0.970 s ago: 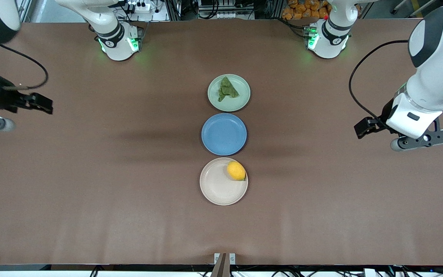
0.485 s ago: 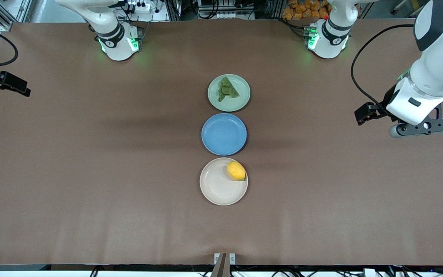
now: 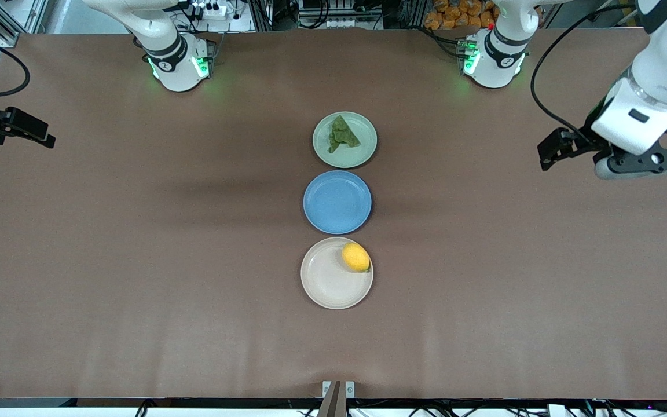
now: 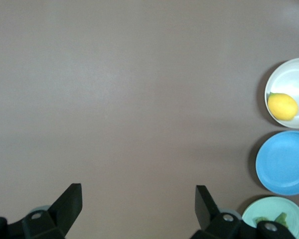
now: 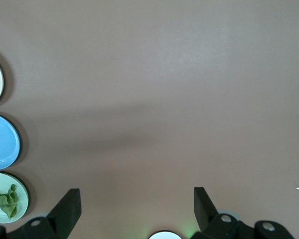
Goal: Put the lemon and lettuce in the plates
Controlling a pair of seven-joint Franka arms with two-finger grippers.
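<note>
1. Three round plates stand in a single file at the middle of the brown table (image 3: 136,260). The blue plate (image 3: 337,201) serves as the landmark and sits bare. The mint green plate (image 3: 362,152) lies just farther from the front camera than it, the cream plate (image 3: 325,284) just nearer.

2. The lettuce (image 3: 342,135), a wrinkly, dark green, roughly triangular leaf, rests inside the mint green plate. The lemon (image 3: 355,257), a smooth, bright yellow oval, rests in the cream plate against the rim on the side toward the blue plate and the left arm's end. Both items sit in plates, so the job looks done.

3. The left gripper (image 3: 549,155) hangs over bare table well away from the blue plate, toward the left arm's end. Its jaws are spread wide and hold nothing.

4. The right gripper (image 3: 32,128) hangs at the right arm's end, equally well away from the blue plate. Its jaws are likewise spread and empty. Both arms appear parked clear of the plates.

5. All three plates are shallow, rimmed and matt. The table covering is plain and smooth.
</note>
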